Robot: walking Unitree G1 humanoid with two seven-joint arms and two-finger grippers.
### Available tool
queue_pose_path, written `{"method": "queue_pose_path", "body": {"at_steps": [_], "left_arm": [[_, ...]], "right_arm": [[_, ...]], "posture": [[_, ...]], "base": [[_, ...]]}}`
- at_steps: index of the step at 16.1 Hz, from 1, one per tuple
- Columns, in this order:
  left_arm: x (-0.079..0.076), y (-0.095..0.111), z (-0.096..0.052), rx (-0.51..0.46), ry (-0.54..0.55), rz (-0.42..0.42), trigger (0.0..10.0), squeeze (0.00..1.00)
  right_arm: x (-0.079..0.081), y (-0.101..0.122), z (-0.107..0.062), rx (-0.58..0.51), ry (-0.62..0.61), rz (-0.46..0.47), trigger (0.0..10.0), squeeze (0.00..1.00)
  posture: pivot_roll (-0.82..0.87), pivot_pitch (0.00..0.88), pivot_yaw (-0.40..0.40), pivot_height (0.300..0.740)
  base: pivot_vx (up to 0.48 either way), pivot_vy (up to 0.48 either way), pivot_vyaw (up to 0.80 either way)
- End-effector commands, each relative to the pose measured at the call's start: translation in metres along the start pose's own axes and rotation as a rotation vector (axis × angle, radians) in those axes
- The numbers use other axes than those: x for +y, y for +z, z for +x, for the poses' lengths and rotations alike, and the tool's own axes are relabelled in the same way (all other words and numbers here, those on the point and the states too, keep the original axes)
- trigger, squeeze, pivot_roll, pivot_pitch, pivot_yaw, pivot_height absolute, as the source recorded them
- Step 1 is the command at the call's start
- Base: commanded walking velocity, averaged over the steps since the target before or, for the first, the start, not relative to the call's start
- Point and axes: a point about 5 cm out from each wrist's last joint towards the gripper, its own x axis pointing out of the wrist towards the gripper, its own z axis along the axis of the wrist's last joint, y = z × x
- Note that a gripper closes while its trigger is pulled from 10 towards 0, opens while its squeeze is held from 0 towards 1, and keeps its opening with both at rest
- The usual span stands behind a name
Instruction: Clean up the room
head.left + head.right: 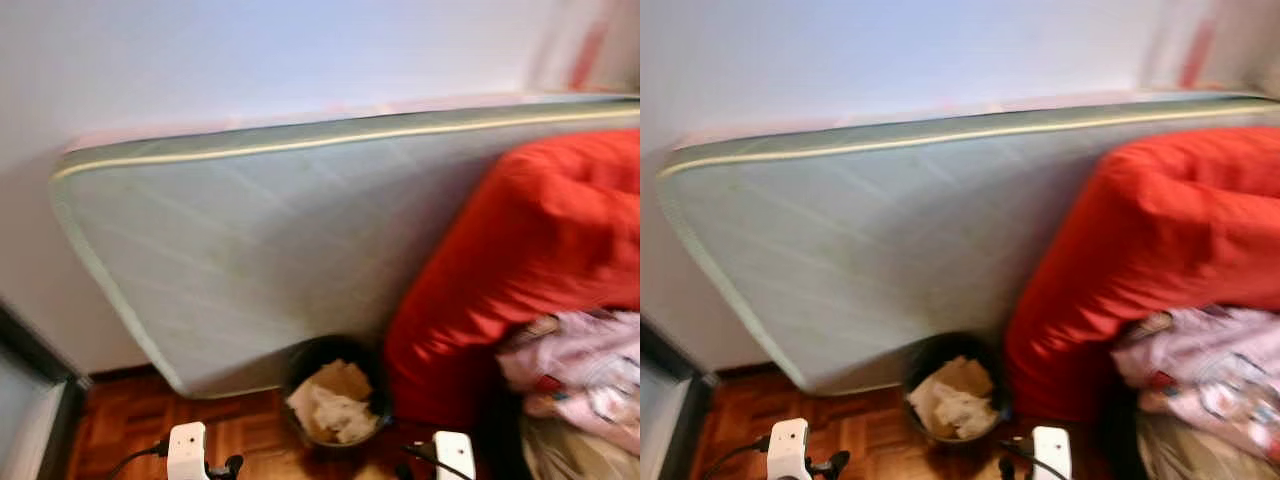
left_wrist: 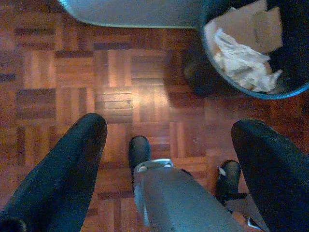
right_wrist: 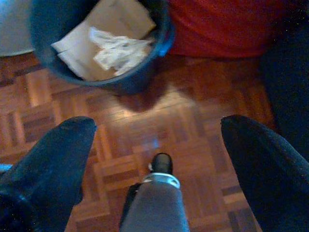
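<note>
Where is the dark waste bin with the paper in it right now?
The waste bin stands on the parquet floor, low and centre in the head views, at the foot of the leaning mattress, with the red bedding to its right.

floor point(image 2: 120, 96): wood parquet, reddish-brown, with a soft sheen
mattress point(image 1: 260, 260): pale green woven cloth, matt, cream piping at the edge
cushion point(image 1: 520, 260): red cloth, smooth, matt
waste bin point(image 3: 48, 24): dark plastic, smooth
bin contents point(image 3: 113, 46): brown cardboard, crumpled white paper
left pincer point(image 2: 169, 159): black matt fingers
wall point(image 1: 250, 60): white, matt
</note>
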Motion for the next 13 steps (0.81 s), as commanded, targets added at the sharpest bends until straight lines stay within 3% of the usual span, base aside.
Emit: {"method": "queue_pose_path", "body": {"at_steps": [1, 4, 7, 10, 13], "left_arm": [[0.000, -0.001, 0.000, 0.005, -0.002, 0.003, 10.0, 0.00], [-0.001, 0.001, 0.000, -0.001, -0.007, 0.005, 10.0, 0.00], [-0.002, 0.000, 0.000, 0.007, -0.024, 0.044, 10.0, 0.00], [-0.001, -0.003, 0.000, 0.017, -0.012, 0.048, 10.0, 0.00], [-0.001, -0.004, -0.001, 0.022, -0.010, 0.041, 10.0, 0.00]], "right_arm": [[0.008, 0.002, 0.002, 0.009, -0.002, -0.012, 10.0, 0.00], [0.026, 0.007, 0.005, 0.010, 0.012, -0.022, 10.0, 0.00], [0.030, 0.015, 0.007, 0.000, 0.014, -0.030, 10.0, 0.00], [0.033, 0.017, 0.008, 0.004, 0.016, -0.047, 10.0, 0.00], [0.039, 0.021, 0.009, 0.002, 0.023, -0.054, 10.0, 0.00]], "posture": [[0.04, 0.000, -0.041, 0.740], [0.04, 0.000, -0.039, 0.740], [0.03, 0.000, -0.036, 0.740], [0.04, 0.000, -0.036, 0.740], [0.03, 0.000, -0.035, 0.740]], "base": [[0.000, 0.000, -0.75], [0.000, 0.000, -0.75], [0.000, 0.000, -0.75], [0.000, -0.354, -0.72], [0.000, 0.000, -0.65]]}}
